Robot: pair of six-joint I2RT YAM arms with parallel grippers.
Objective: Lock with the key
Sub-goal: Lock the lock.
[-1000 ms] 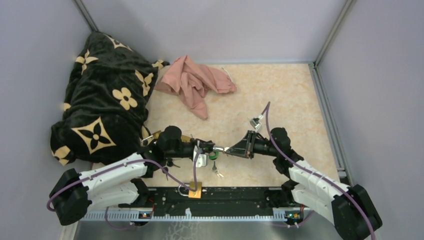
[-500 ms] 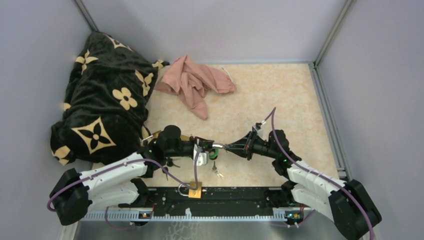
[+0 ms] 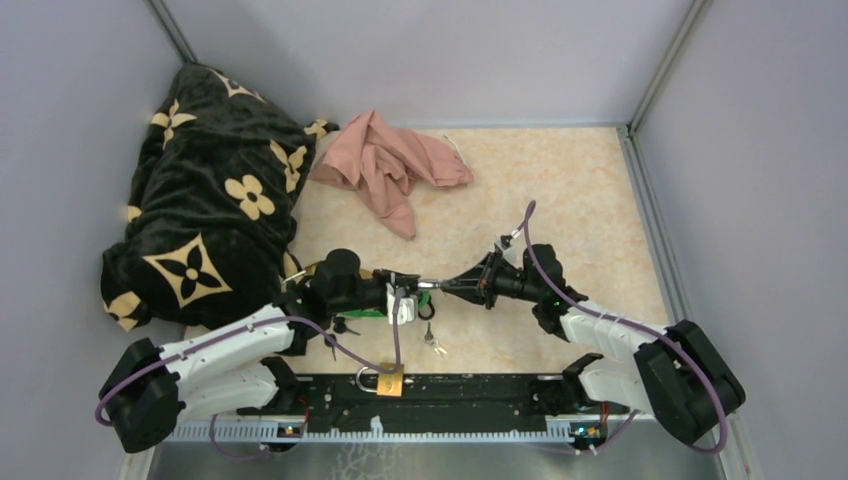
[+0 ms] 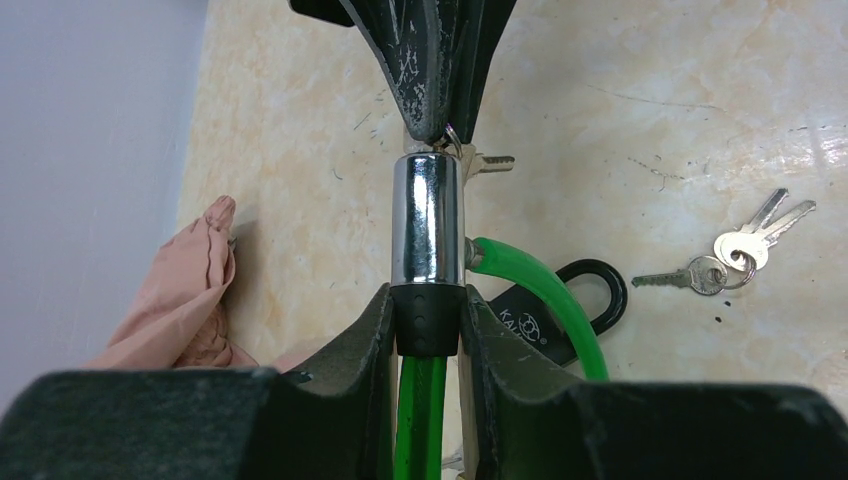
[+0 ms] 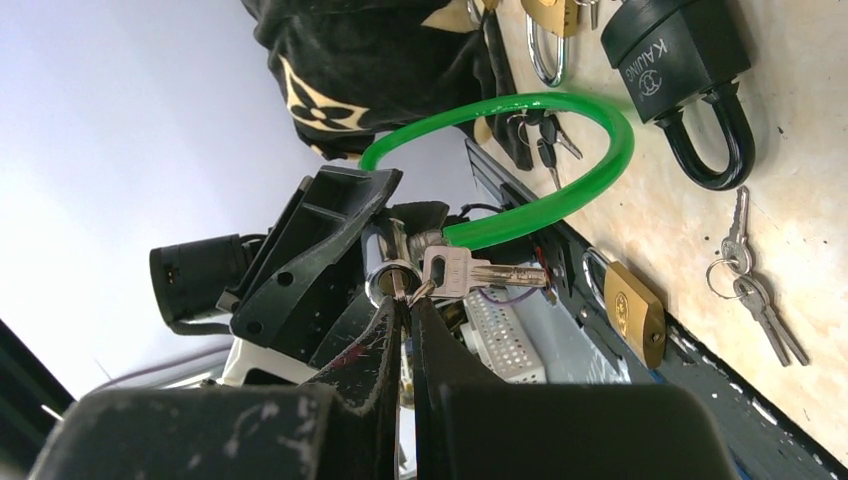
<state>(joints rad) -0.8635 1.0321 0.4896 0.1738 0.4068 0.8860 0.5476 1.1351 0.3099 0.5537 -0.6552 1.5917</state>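
Note:
My left gripper [image 4: 427,310] is shut on the black collar of a green cable lock, whose chrome cylinder [image 4: 425,220] points away from it. The green cable [image 4: 530,290] loops off to the right. My right gripper [image 5: 405,300] meets the cylinder [image 5: 385,268] end-on. It is shut on a key [image 5: 398,285] whose blade sits in the keyhole. A second silver key [image 5: 470,272] hangs from the same ring beside it. In the top view the two grippers, left [image 3: 405,295] and right [image 3: 445,287], face each other tip to tip above the table.
A black padlock [image 4: 560,310] and a small bunch of keys [image 4: 745,255] lie on the table under the lock. A brass padlock [image 3: 385,380] rests at the near rail. A pink cloth [image 3: 390,165] and a black flowered blanket [image 3: 210,200] lie at the back left.
My right wrist has rolled while staying on the key at the cylinder's end, and its forearm has swung toward the back and slightly to the left. The left arm has barely moved.

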